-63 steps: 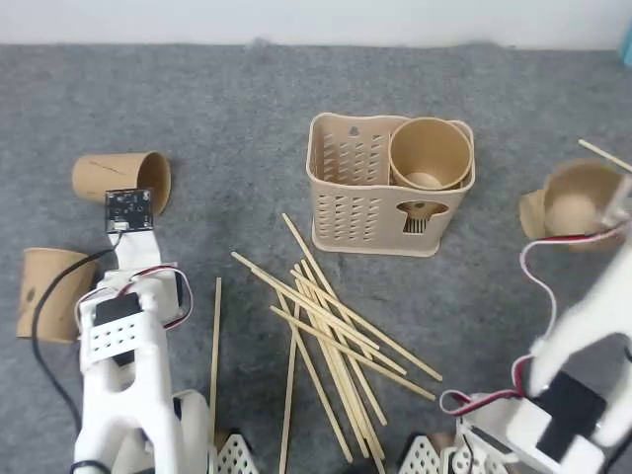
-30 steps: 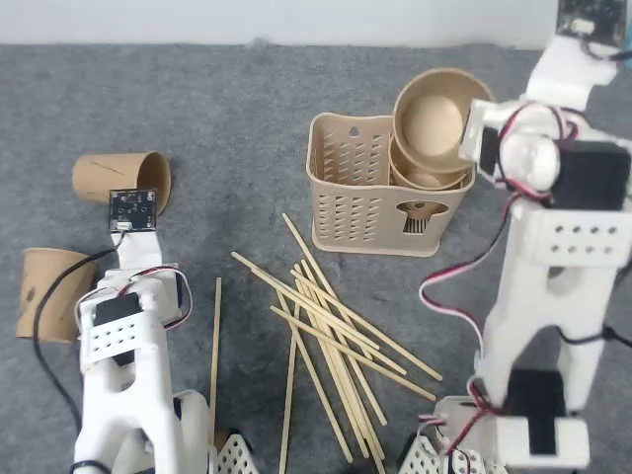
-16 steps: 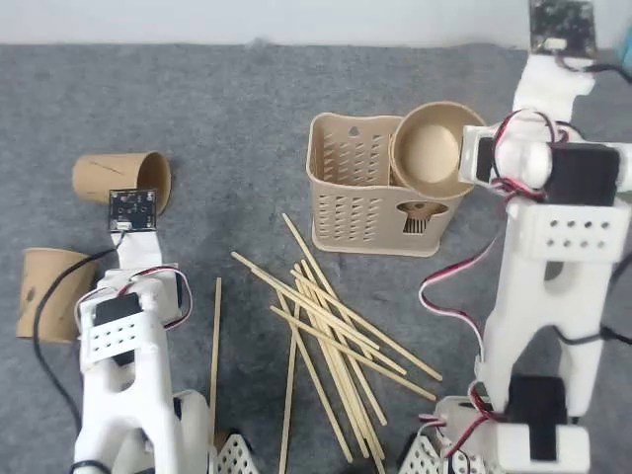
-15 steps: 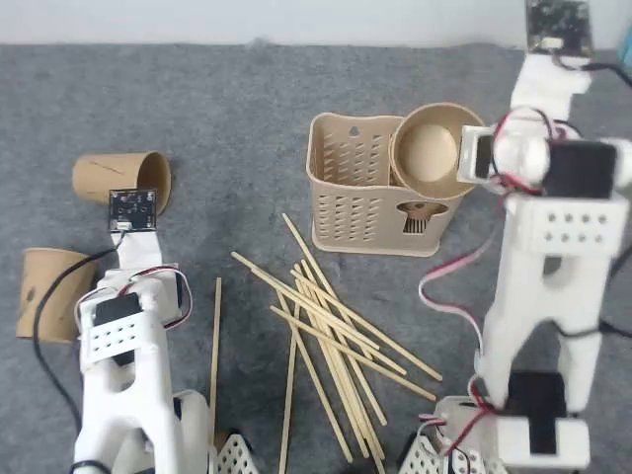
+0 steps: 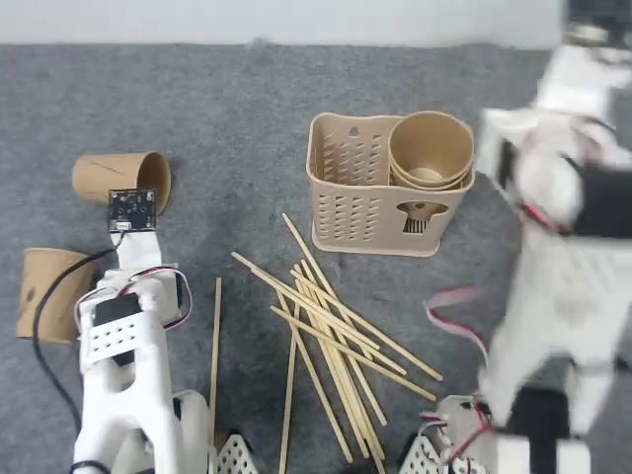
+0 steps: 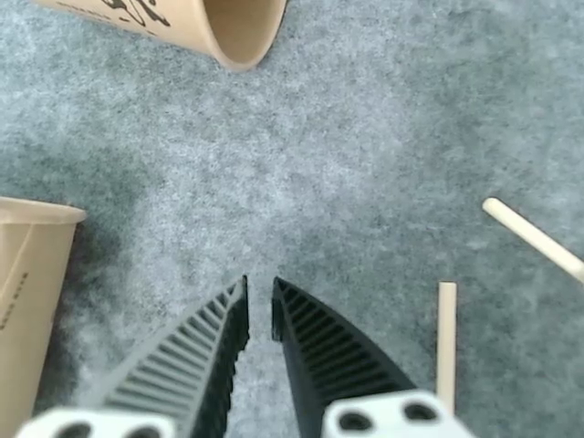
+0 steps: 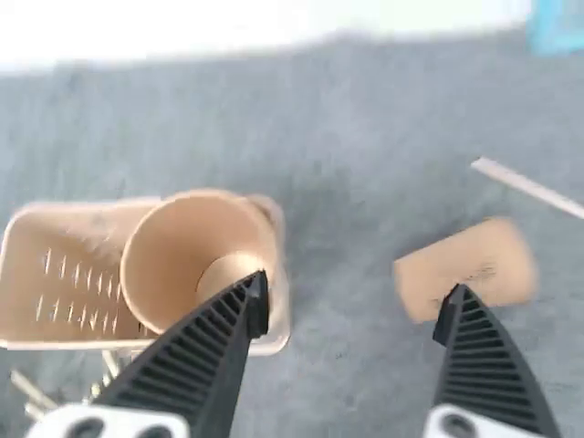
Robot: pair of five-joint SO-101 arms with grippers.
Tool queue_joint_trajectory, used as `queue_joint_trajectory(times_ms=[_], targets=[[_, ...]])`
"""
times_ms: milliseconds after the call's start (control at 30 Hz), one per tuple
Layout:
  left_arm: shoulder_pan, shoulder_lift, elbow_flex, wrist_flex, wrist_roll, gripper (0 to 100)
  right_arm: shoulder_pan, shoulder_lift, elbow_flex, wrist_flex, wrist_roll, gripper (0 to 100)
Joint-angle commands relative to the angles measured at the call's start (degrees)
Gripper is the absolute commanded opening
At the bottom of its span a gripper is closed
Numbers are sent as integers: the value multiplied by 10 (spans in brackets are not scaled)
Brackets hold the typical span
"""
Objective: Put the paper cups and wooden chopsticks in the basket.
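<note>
1. Cup drop looks done in the high view. Half a second ago the right arm [image 5: 573, 247] had a paper cup over the basket [image 5: 346, 212]. Now it's nested in the stacked cups [image 5: 430, 148], in the compartment nearer that arm. The arm is swinging off, so smeared it hides the carpet behind it. A tipped cup [image 5: 123, 178], a second tipped cup [image 5: 44, 291] and the chopsticks [image 5: 336, 336] are still out on the carpet.
2. Left wrist view: left gripper [image 6: 258, 297] hangs over bare carpet, fingers pinched almost together on nothing. The second tipped cup is cut off at the edge.
3. Right wrist view: right gripper [image 7: 354, 292] is spread wide, empty. A third loose cup [image 7: 465, 269] lies beside the basket, blurry.
</note>
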Motion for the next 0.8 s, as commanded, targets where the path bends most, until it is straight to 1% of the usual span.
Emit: queue_joint_trajectory(times_ms=[0,133,233,300,367,400,433,500,600,633,767], targets=[[4,-18,-4,1,-5,40,80,-75,34,23,7,296],[4,-18,-4,2,-5,40,179,-57,116,14,8,296],[4,-18,-4,2,-5,40,243,-8,157,-21,8,283],[4,-18,-4,2,-5,40,282,39,167,-62,8,214],[4,-18,-4,2,-5,40,310,95,166,-99,8,111],[4,-18,-4,3,-5,40,317,124,165,-117,13,69],[4,-18,-4,3,-5,40,318,151,165,-135,37,46],[4,-18,-4,3,-5,40,317,202,164,-164,77,61],[4,-18,-4,3,-5,40,322,266,143,-214,53,108],[4,-18,-4,3,-5,40,331,285,129,-231,41,105],[4,-18,-4,3,-5,40,351,372,68,-290,9,17]])
